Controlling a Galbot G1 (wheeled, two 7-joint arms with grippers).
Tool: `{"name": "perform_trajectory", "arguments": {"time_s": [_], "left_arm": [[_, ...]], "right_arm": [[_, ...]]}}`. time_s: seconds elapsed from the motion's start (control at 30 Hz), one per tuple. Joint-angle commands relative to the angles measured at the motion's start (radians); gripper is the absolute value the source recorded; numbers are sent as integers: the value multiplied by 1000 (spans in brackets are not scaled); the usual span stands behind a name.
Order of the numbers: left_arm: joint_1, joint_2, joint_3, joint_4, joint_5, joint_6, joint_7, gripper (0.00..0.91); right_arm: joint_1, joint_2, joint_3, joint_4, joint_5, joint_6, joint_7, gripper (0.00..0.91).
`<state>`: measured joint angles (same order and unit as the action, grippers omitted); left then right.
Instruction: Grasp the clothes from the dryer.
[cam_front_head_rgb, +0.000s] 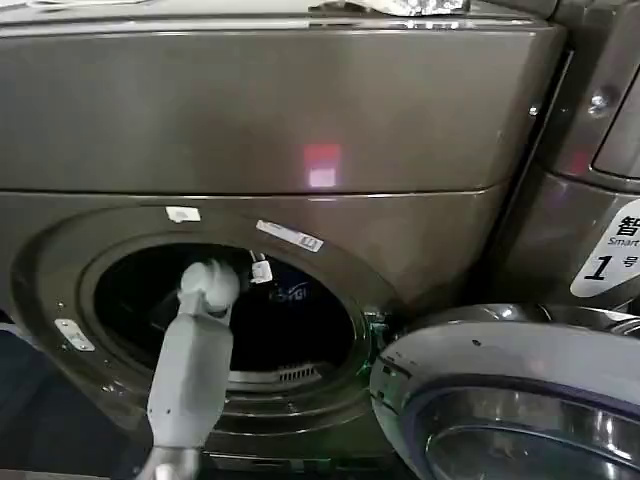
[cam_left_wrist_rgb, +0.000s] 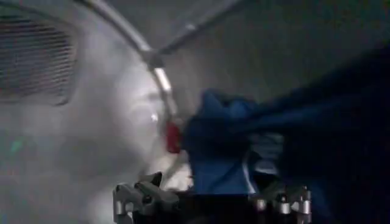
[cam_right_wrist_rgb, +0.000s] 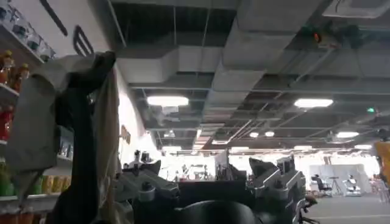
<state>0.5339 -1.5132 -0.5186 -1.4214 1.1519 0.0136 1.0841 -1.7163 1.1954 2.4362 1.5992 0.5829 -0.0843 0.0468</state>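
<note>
Blue clothes (cam_left_wrist_rgb: 225, 140) inside dryer (cam_front_head_rgb: 300, 150) drum

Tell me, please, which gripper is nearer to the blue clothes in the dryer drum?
Left. The left gripper is inside the dryer drum, right at the blue clothes. The right gripper is open and faces the room's ceiling, away from the drum.

My grey left arm (cam_front_head_rgb: 192, 370) reaches into the bronze-grey front-loading dryer (cam_front_head_rgb: 300, 150); its round glass door (cam_front_head_rgb: 510, 400) hangs open.
</note>
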Motion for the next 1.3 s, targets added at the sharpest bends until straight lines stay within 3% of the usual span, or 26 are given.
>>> {"name": "perform_trajectory", "arguments": {"time_s": [0.03,0.5,0.83,1.3], "left_arm": [[-89,-5,-4,92,236,-184,264,907],[-211,1,27,335,181,-149,263,907],[-227,11,62,404,72,-123,264,907],[-215,3,51,490,70,-101,262,907]], "right_arm": [[0,-4,2,0,-2,0,0,907],[25,11,-27,0,-12,6,0,907],[36,11,-44,25,-9,0,3,907],[47,14,-66,34,-12,2,3,907]]}}
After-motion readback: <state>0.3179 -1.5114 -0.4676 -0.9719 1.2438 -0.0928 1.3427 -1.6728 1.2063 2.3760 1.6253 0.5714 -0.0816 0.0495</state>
